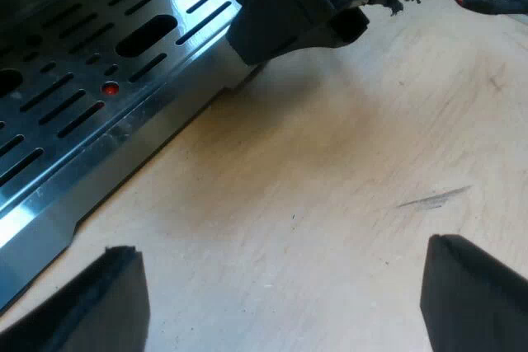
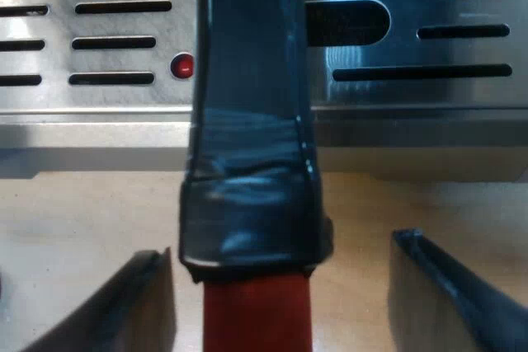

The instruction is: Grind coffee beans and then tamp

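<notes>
The holder's dark handle [image 2: 247,121] reaches out over the machine's slotted metal drip tray [image 2: 412,39] and ends in red [image 2: 256,319]. My right gripper [image 2: 280,307] is open, one finger on each side of the red end and a gap between each finger and the handle. My left gripper [image 1: 293,302] is open over bare wooden table [image 1: 330,171], nothing between its fingers. Beside it lies the drip tray [image 1: 82,96]. The right arm's dark body [image 1: 297,6] hangs at the tray's outer edge.
A small red button [image 1: 110,87] sits among the tray's slots, also seen beside the handle as a red button [image 2: 181,64]. The tray's steel rim [image 2: 99,133] meets the wooden table [image 2: 74,212]. A dark scuff [image 1: 433,198] marks the wood.
</notes>
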Motion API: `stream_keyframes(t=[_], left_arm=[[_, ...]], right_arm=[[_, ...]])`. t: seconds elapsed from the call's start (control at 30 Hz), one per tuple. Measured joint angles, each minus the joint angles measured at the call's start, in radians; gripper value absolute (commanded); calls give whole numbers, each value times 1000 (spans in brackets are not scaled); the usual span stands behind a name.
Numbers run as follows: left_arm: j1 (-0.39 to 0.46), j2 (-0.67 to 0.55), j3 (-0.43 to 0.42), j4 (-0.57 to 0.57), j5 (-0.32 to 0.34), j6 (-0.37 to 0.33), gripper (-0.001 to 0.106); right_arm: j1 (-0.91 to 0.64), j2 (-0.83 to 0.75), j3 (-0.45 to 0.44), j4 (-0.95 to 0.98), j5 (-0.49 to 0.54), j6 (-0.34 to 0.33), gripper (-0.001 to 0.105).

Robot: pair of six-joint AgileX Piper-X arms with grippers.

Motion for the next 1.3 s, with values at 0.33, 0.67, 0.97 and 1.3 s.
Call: stream_keyframes(t=[0.33,0.67,0.97,1.3], left_arm=[[0,0,0,0,0,0,70],[0,0,0,0,0,0,70],[0,0,0,0,0,0,70],[0,0,0,0,0,0,70]], right_arm=[[0,0,0,0,1,1,0],[0,0,0,0,1,1,0],[0,0,0,0,1,1,0],[0,0,0,0,1,1,0]])
